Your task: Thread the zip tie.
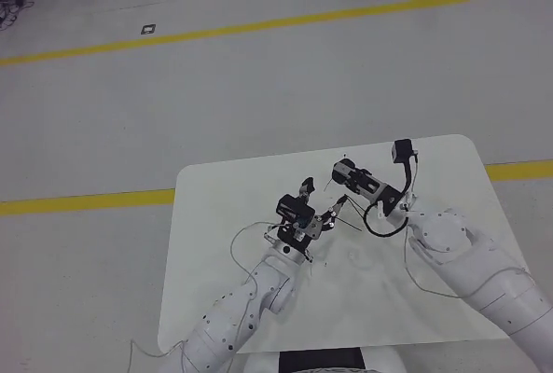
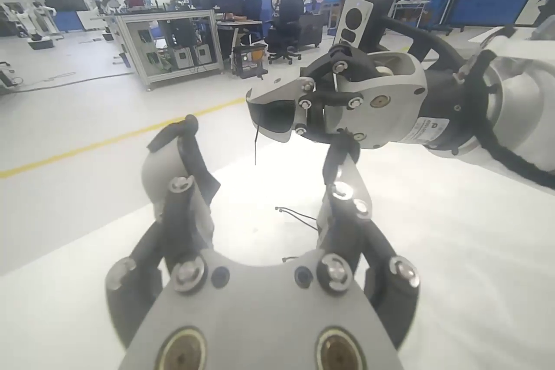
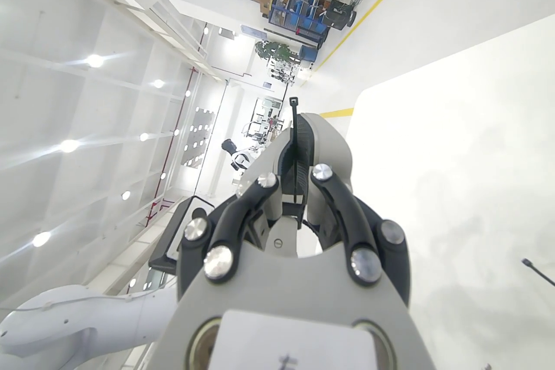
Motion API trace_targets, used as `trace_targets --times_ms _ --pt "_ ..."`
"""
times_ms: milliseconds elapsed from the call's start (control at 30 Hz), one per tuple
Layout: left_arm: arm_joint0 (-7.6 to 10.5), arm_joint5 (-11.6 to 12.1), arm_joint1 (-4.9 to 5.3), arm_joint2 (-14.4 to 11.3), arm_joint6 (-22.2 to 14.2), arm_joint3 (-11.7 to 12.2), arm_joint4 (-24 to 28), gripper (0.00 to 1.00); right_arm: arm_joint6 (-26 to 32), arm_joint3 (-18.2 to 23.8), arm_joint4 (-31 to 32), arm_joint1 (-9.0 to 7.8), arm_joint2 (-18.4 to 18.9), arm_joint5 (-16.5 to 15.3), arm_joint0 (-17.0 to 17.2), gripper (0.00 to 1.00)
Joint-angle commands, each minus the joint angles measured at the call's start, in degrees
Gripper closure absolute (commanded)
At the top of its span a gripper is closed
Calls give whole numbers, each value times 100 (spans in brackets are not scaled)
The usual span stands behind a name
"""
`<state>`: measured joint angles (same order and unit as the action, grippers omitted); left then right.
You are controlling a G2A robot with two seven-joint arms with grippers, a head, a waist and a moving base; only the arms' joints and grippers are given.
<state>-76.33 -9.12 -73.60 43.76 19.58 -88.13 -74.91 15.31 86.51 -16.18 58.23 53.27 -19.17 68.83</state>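
Two ties in sight, which one's live? (Desk)

Zip tie [image 3: 296, 142] in my right jaws, which are pressed together on its strap. The other, a loose tie [image 3: 536, 269], lies flat on the tabletop [image 1: 379, 298], well apart, nobody on it. (Me)

Where's the head? (Desk)

Head [image 3: 294, 101] stands clear past the right fingertips [image 3: 329, 137]. Strap runs up btwn the pads, so the long axis looks in line w/ them. From the left wrist view a thin length of the zip tie [image 2: 256, 144] hangs out of the right tips toward the tabletop. Which end that is, can't tell. (Me)

And the left? (Desk)

Left jaws spread wide, nothing in them, sitting just beside and below the right jaws. That hanging length lies ahead of the left, seen btwn its two fingers [image 2: 173, 155], touching neither. Left's the free arm and the near one, so my guess: it takes the free end and feeds it to the head. End and slot must line up, and the strap's thin and floppy, so it could flick away. (Me)

Any writing? (Desk)

Small printed label [image 2: 427, 128] on the right wrist housing, not reading it off. Nothing I can make out on the tie itself. (Me)
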Motion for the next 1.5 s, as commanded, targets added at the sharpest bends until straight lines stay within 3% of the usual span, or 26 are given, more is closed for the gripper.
trace_targets --times_ms 0,533,667,800,933,1133,1167,1200,1267,1467 --pt "-6 -7 -7 6 -3 7 -4 68 18 3 6 12 27 -19 23 100" --pt "-60 51 -52 91 -82 36 -43 71 385 49 184 124 201 -13 140 100" --pt "-75 61 -62 110 -90 34 -50 79 444 46 221 153 230 21 148 100" --pt "-89 83 -70 130 -97 32 -63 94 476 47 285 180 261 55 160 100" --pt "-99 107 -78 151 -114 32 -74 100 511 51 345 206 290 82 174 100" --pt "-115 147 -93 190 -150 49 -13 100 641 42 451 240 326 149 178 100" --pt "-123 166 -95 199 -159 47 18 100 659 37 471 245 329 175 178 27" --pt "-139 201 -95 220 -178 37 83 100 676 39 486 252 336 196 180 0" --pt "-159 305 -92 256 -274 12 205 100 699 31 517 260 357 191 191 0" --pt "-304 977 -18 587 -665 -230 887 100 809 -107 751 215 667 -14 304 0"
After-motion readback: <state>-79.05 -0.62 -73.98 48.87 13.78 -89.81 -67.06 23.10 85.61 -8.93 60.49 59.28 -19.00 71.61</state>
